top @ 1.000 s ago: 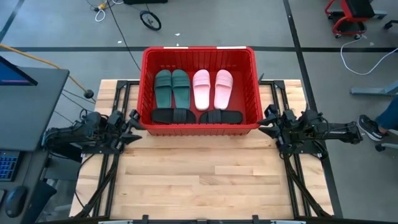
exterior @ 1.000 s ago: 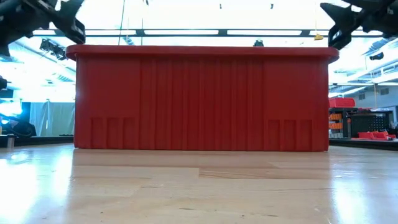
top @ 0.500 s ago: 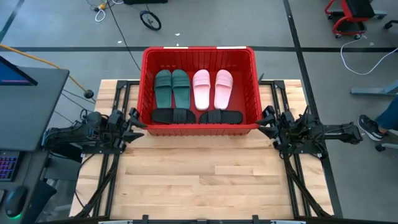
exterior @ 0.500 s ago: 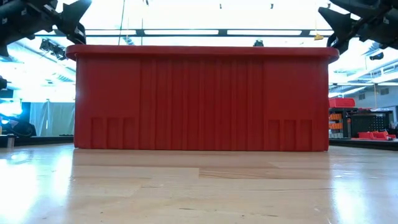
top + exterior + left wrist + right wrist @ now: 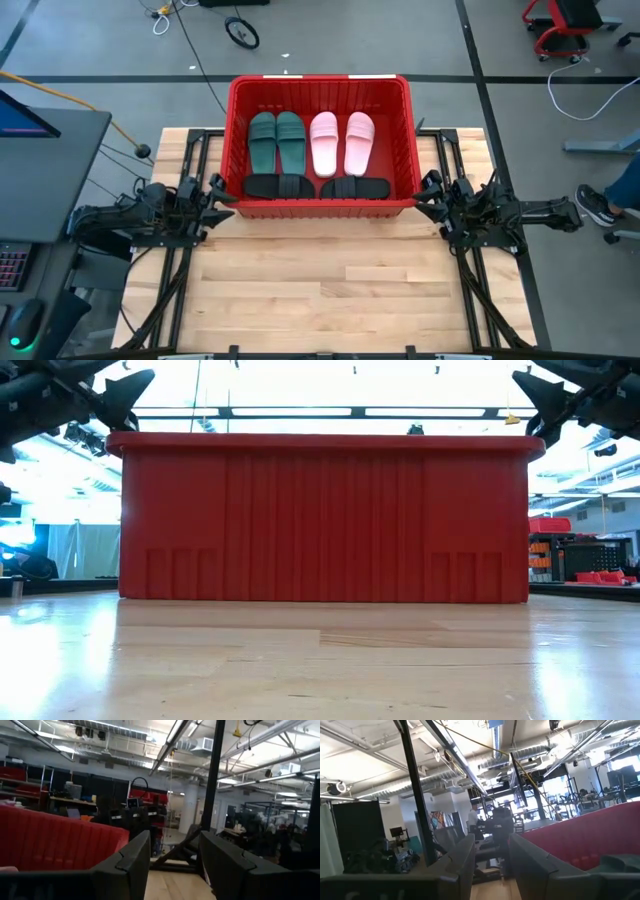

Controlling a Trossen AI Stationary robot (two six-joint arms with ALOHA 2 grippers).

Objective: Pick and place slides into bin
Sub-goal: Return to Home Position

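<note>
The red bin point(image 5: 320, 80) stands at the table's far middle and fills the low view point(image 5: 325, 520). In it lie two dark green slides point(image 5: 275, 140), two pale pink slides point(image 5: 341, 142) and two black slides point(image 5: 279, 186), point(image 5: 355, 187), side by side on the bin's floor. My left gripper point(image 5: 222, 196) hangs open and empty just outside the bin's near left corner, at rim height point(image 5: 130, 385). My right gripper point(image 5: 424, 196) hangs open and empty outside the near right corner point(image 5: 535, 395). Both wrist views show spread fingers with nothing between them point(image 5: 175, 865), point(image 5: 491, 860).
The near half of the wooden table point(image 5: 330, 290) lies bare in front of the bin. Black frame rails point(image 5: 180, 280) run along both table sides. A desk with a monitor point(image 5: 40, 120) stands at the left. A person's shoe point(image 5: 597, 205) shows at the right edge.
My left gripper has turned slightly beside the bin's near left corner, staying at rim height. The bin and the slides have kept still.
</note>
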